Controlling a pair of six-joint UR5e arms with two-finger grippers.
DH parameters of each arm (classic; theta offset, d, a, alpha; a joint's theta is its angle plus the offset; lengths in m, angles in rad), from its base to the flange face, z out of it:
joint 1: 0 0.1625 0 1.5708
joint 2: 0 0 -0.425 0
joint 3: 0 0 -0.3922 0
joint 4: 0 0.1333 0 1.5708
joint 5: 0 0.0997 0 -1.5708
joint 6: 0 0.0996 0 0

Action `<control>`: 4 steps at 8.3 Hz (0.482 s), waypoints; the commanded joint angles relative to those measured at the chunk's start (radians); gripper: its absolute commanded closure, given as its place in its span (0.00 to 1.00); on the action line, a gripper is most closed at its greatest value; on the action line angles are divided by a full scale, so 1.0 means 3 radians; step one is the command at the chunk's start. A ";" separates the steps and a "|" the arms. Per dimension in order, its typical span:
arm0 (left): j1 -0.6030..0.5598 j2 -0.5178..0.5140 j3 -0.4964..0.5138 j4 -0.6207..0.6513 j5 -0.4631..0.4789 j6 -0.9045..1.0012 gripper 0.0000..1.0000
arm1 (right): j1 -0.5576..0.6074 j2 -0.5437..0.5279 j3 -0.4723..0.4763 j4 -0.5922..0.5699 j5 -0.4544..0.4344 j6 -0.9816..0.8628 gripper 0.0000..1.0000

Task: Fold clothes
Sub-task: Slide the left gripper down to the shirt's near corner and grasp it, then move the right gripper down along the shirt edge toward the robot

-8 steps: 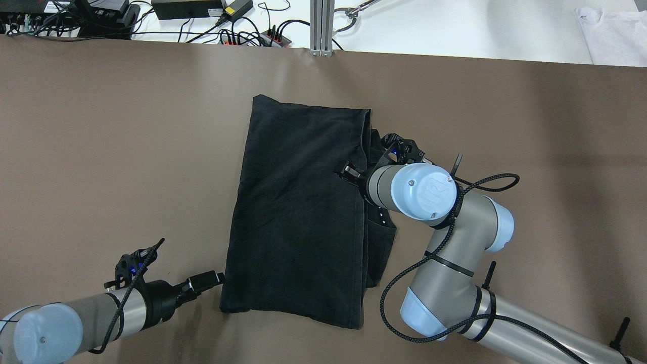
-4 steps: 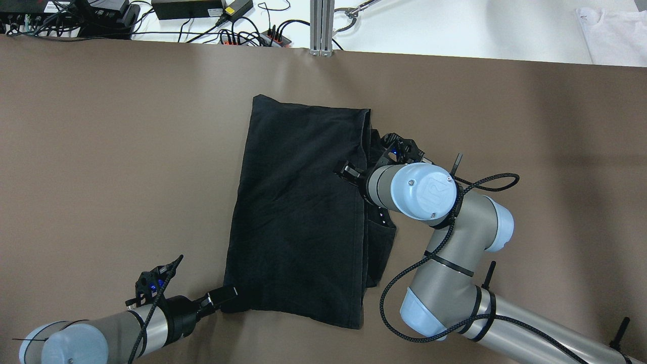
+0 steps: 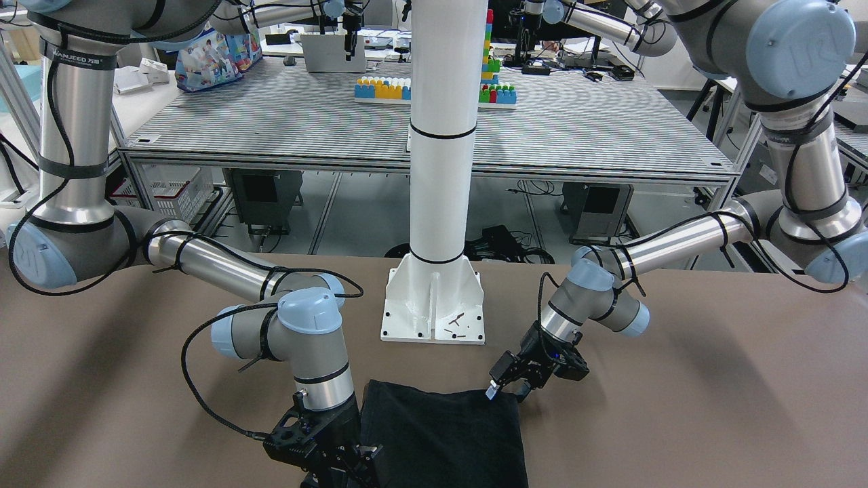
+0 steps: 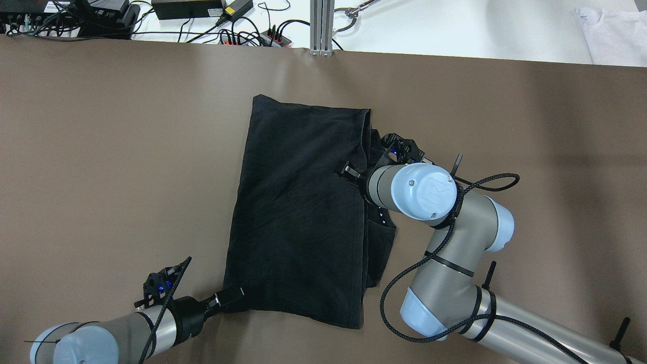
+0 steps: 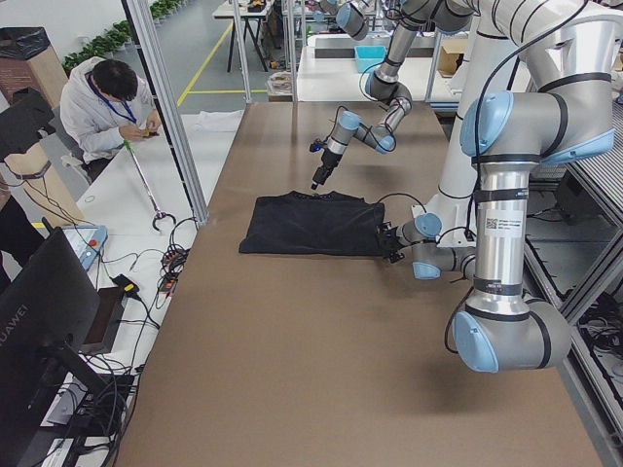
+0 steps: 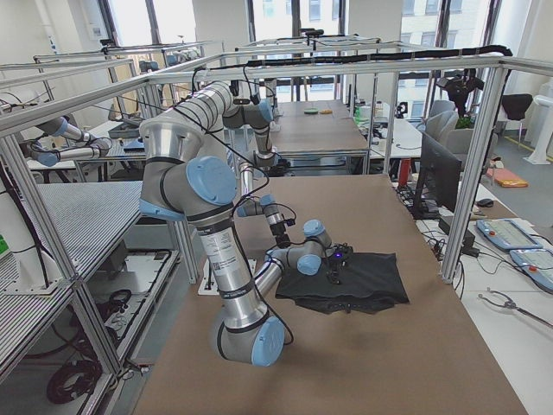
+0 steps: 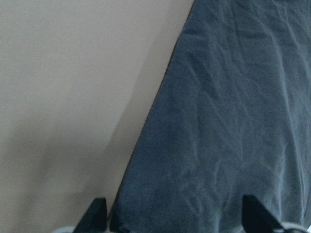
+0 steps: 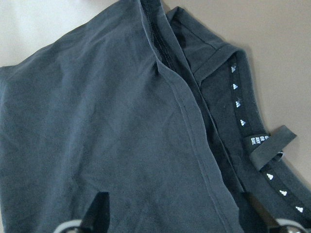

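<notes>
- Brown tabletop (image 4: 101, 151), with white pillar (image 3: 441, 169) standing at its robot-side edge.
- Black garment (image 4: 298, 212) spread flat and folded, out in front of the pillar, apart from its base plate (image 3: 434, 312).
- Left gripper (image 4: 230, 296) low at the garment's left corner on the pillar side; jaws wide, straddling that corner, nothing clamped.
- Right gripper (image 4: 349, 172) farther from the pillar, over the folded right edge; jaws wide, holding nothing.
- Collar band (image 8: 243, 121) with white triangle marks exposed beside that fold.

A brown table (image 4: 101, 151) with a white pillar (image 3: 441, 169) stands among slatted metal benches (image 3: 610, 129) under tall windows (image 6: 294, 22).
</notes>
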 commanded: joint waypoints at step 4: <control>-0.0002 0.0033 -0.0002 -0.0005 0.0116 0.0005 0.81 | 0.0000 -0.0011 0.0000 0.0000 0.0000 0.0001 0.06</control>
